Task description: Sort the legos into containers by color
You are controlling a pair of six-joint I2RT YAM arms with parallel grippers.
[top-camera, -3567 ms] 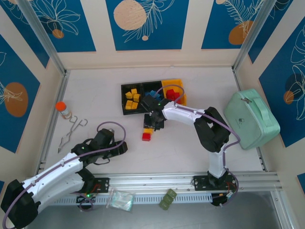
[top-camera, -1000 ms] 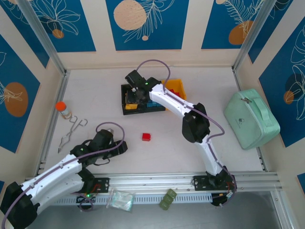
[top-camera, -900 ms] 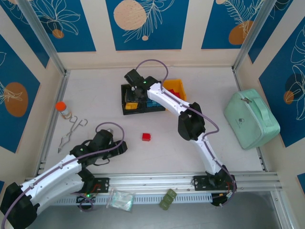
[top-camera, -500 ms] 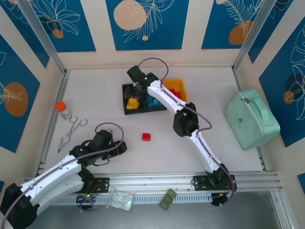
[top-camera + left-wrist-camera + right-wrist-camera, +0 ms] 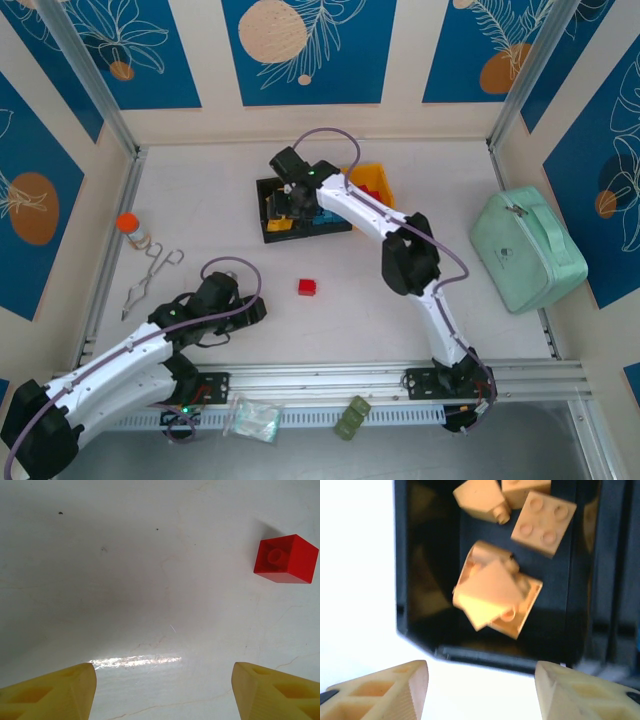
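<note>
our right gripper (image 5: 480, 680) has been swinging from the middle of the table (image 5: 200, 190) up to the containers (image 5: 262, 212); it is now hanging over the left black bin (image 5: 400, 580), jaws parted and gripping nothing, since the yellow brick (image 5: 487, 597) is lying tilted on the yellow pile below, dropped there, we are judging; our left gripper (image 5: 162, 680) is hovering half open and empty, the lone red brick (image 5: 285, 559) lying near it, apart from the bins.
</note>
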